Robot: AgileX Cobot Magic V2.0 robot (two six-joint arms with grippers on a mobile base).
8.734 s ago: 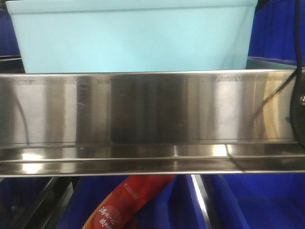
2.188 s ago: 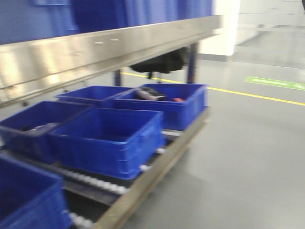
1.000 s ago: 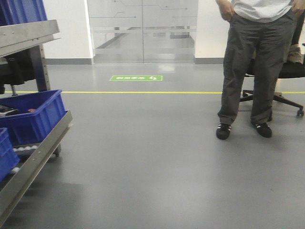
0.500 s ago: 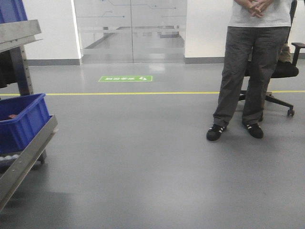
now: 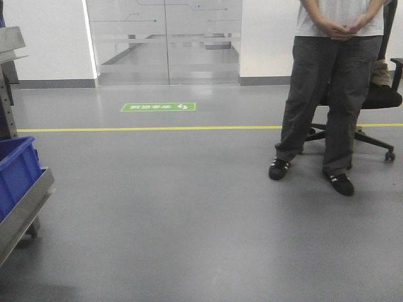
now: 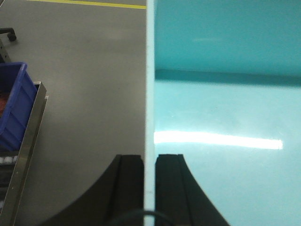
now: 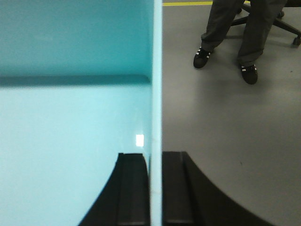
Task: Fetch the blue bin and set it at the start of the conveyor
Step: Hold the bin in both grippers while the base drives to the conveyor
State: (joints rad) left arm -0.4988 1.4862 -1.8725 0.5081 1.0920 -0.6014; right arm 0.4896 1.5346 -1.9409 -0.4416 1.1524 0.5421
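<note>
Left hand [image 6: 149, 162] and right hand [image 7: 156, 160] each clamp an opposite wall of the blue bin [image 6: 221, 117], held between them.

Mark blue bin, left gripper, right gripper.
blue bin [image 6: 221, 108]: left wrist view, inner floor.
left gripper [image 6: 149, 159]: left wrist view, between fingertips at bin wall.
right gripper [image 7: 156, 156]: right wrist view, between fingertips at bin wall.

No text can be read. The only sign is a green floor sticker [image 5: 158, 107] before the glass doors [image 5: 164, 38]; its white characters are too small and blurred.
</note>
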